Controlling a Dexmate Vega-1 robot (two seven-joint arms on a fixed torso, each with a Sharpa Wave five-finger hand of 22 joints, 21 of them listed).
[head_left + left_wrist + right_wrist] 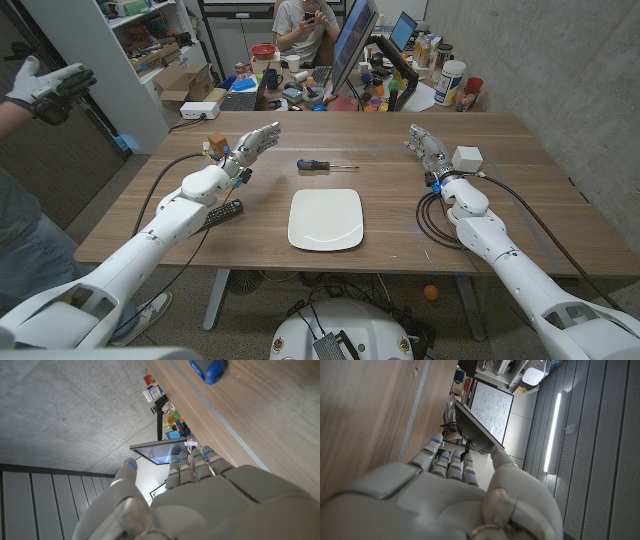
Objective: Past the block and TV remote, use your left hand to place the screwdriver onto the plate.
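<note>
A screwdriver point(322, 164) with a blue and black handle lies on the table just beyond the white square plate point(326, 219). Its blue handle end point(209, 368) also shows in the left wrist view. My left hand point(250, 148) hovers open left of the screwdriver, fingers stretched toward the far side, holding nothing. A small wooden block point(216, 143) sits just left of that hand. The black TV remote point(224, 213) lies under my left forearm. My right hand point(428, 148) stands open at the right of the table, empty.
A white box point(467, 158) sits next to my right hand, and black cables point(432, 216) loop on the table by my right forearm. A person's gloved hand point(45, 88) shows at the far left. Another person sits behind the cluttered desk point(310, 90) beyond the table.
</note>
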